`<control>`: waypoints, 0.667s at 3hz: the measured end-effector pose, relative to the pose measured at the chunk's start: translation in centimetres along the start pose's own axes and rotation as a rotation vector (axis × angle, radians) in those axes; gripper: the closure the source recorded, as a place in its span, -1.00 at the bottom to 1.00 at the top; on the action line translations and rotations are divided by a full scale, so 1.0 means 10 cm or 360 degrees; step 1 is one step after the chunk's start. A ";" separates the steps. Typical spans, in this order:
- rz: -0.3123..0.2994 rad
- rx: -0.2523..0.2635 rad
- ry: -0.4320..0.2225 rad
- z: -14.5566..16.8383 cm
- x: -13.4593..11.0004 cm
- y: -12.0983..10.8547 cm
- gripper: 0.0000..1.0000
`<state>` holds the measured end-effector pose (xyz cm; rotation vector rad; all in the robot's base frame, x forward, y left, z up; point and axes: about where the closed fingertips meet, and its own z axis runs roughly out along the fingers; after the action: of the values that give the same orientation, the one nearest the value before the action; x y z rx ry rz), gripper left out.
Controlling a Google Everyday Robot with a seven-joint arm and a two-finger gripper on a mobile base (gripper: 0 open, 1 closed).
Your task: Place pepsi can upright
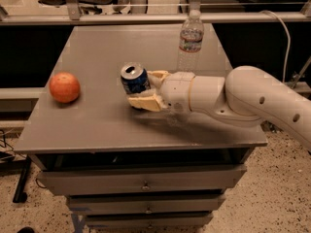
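Observation:
The pepsi can (134, 80) is dark blue with a silver pull-tab top. It stands near the middle of the grey table (97, 125), close to upright, with its top leaning slightly toward the camera. My gripper (146, 88) reaches in from the right. Its cream fingers (144, 103) sit on either side of the can's right part, opening. The can's base is at or just above the tabletop; I cannot tell which.
An orange fruit (64, 87) lies near the table's left edge. A clear plastic water bottle (190, 41) stands behind my arm at the back right. Drawers sit below the tabletop. A light grey rail and chairs are behind the table.

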<state>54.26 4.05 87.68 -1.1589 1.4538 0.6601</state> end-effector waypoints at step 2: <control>-0.0005 0.0128 -0.0041 -0.20 0.04 0.09 -1.00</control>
<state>52.71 2.52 87.58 -1.0864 1.4436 0.6074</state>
